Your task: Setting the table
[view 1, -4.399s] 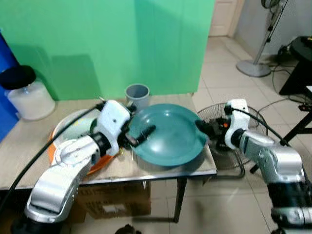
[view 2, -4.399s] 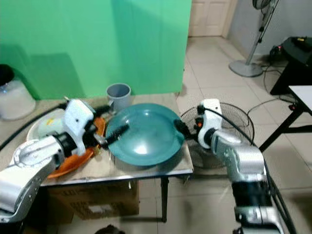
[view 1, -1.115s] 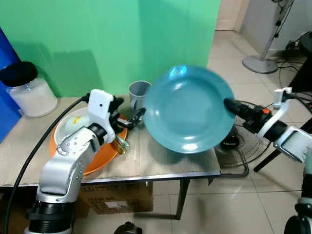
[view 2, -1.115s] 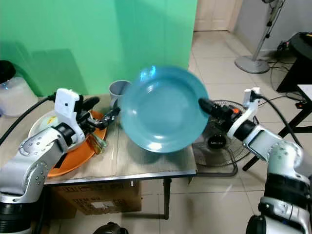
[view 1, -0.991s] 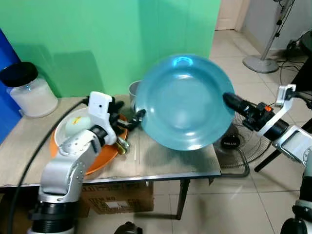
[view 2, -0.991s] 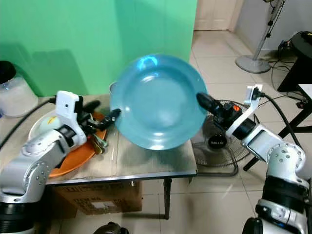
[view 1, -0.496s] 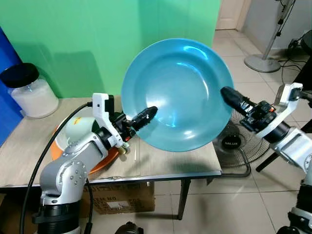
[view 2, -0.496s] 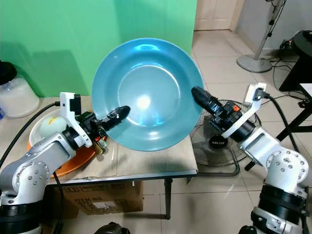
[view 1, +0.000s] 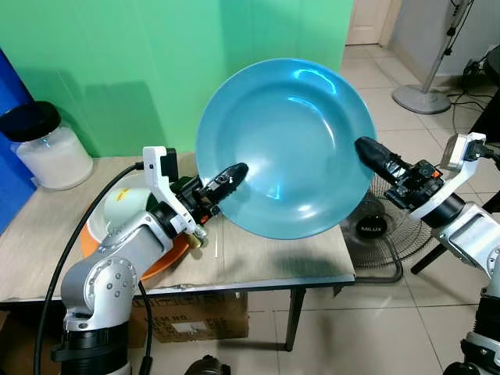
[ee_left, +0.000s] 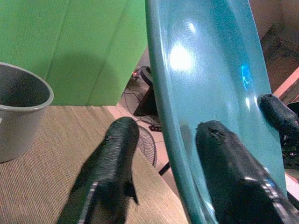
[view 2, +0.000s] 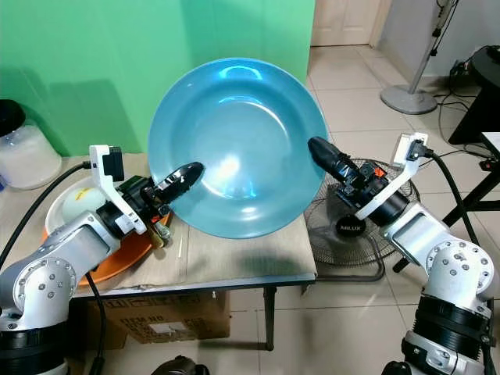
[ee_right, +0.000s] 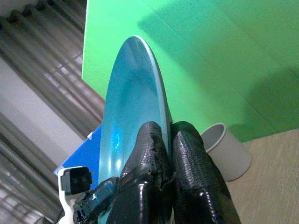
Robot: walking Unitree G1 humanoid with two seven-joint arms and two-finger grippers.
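Background: green backdrop (view 1: 156, 55) behind the table; lidded white jar (view 1: 43, 148) at its far left corner. A floor fan (view 1: 375, 226) lies beside the table; a pedestal fan (view 1: 426, 94) stands farther off.

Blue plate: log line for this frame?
blue plate: lifted off table, tilted | right end effector: pinching rim | left end effector: fingers straddle opposite rim | table
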